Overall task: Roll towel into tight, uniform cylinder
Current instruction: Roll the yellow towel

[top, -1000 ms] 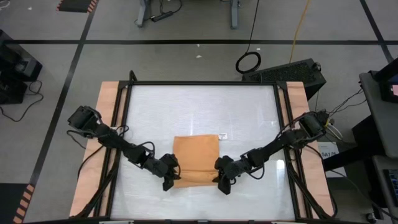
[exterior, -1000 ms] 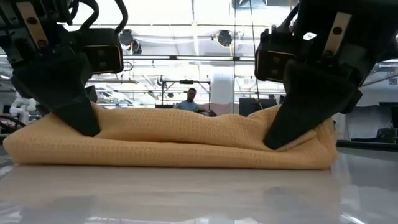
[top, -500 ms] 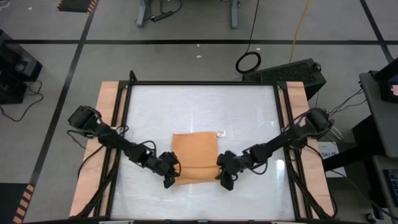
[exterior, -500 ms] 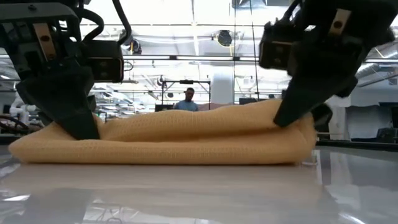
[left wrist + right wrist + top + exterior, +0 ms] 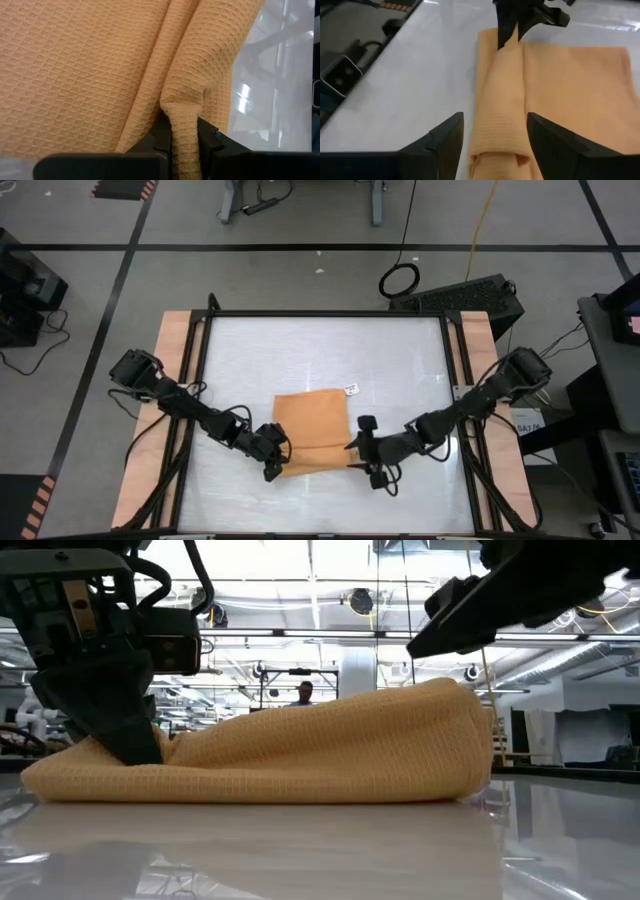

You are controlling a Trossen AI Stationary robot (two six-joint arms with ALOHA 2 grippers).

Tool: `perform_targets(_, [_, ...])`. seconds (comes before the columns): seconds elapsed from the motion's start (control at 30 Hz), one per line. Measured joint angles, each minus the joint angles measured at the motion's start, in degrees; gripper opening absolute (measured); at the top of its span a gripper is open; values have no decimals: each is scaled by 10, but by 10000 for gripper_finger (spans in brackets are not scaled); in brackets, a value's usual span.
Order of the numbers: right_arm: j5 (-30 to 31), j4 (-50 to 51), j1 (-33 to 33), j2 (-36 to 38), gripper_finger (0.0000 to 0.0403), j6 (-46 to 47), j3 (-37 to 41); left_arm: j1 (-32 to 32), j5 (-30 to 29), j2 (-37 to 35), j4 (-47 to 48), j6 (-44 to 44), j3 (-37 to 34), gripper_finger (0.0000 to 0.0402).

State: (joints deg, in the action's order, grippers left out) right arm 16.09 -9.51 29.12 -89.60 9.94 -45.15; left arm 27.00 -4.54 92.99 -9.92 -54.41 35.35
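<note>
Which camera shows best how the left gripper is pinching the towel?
The left wrist view: the left gripper is shut on a towel fold. The high view shows it small, the low view side-on, the right wrist view far off.

Orange-tan waffle-weave towel (image 5: pixel 312 430) lying on the table, its near edge turned over into a loose roll (image 5: pixel 500 100), thicker at the right end. Left gripper's fingers (image 5: pixel 161 135) pinch the roll's left end; right gripper's fingers (image 5: pixel 445 140) stand apart, straddling the right end. Small white tag (image 5: pixel 351 389) at the far corner.
</note>
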Motion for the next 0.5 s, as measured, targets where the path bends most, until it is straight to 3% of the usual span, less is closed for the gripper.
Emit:
perform_targets(0.23, [0, -75, 14, -56, 180, -48, 0, 0, 0, 0, 0, -7, 0, 38])
perform_targets(0.5, [49, -120, -13, -106, 57, -61, 0, 0, 0, 0, -1, -8, 0, 38])
